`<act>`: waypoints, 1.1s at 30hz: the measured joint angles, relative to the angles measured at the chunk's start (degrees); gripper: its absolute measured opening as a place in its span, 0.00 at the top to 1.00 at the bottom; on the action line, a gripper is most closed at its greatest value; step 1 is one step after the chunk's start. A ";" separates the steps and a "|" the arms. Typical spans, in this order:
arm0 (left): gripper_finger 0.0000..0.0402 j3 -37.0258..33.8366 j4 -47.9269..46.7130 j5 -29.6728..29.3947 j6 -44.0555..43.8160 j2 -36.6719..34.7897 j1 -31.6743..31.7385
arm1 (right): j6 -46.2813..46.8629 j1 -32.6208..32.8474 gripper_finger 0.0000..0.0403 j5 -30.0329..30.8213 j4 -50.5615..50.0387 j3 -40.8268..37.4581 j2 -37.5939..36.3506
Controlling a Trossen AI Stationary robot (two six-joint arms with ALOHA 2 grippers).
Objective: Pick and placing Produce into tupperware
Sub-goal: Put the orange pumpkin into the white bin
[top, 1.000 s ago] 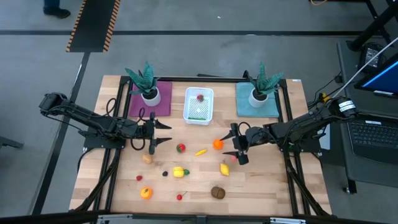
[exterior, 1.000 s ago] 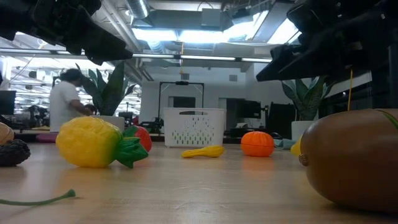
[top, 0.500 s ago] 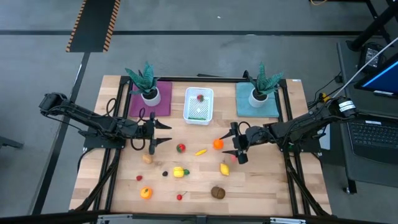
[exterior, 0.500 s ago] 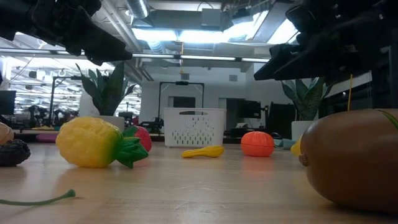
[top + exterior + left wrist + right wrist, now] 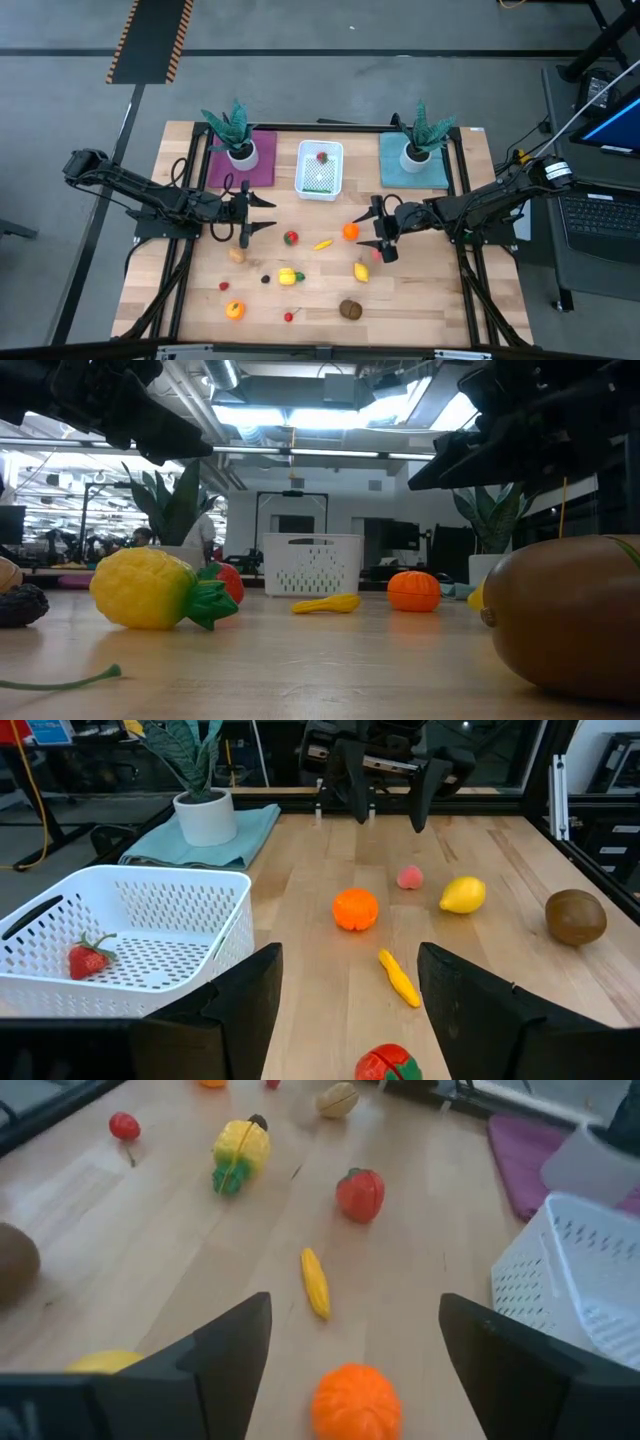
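Currently the right pincer (image 5: pixel 381 232) stands open and empty above the tabletop (image 5: pixel 420 300), just beside the orange (image 5: pixel 350 231); the left pincer (image 5: pixel 250 215) is likewise open and empty, waiting near the purple mat (image 5: pixel 262 160). Expect the orange to be light, rigid and smooth, so it may roll; take it across its widest part. Beyond it, the tupperware (image 5: pixel 320 190) sits between the two mats and holds one strawberry (image 5: pixel 321 157).
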 joint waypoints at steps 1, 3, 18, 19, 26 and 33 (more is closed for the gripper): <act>0.44 0.00 0.00 0.00 -0.02 0.00 0.00 | 1.37 -0.06 0.28 -0.02 -0.10 0.00 0.00; 0.44 0.00 0.00 0.00 -0.02 0.00 0.00 | 2.84 -0.50 0.28 -0.11 -0.26 0.00 0.01; 0.44 0.00 -0.81 0.00 -0.02 0.02 0.00 | 4.08 -1.20 0.28 -1.63 -7.30 7.27 9.56; 0.44 0.02 -1.02 0.00 -0.02 0.02 0.00 | 4.09 -1.20 0.28 -1.74 -9.13 8.55 10.30; 0.44 0.04 -3.36 0.00 -0.04 0.02 0.00 | 4.05 -1.65 0.28 -1.64 -21.54 16.40 12.19; 0.44 0.04 -3.46 0.00 0.04 0.02 0.00 | 5.33 -2.67 0.28 -1.60 -28.35 20.15 16.44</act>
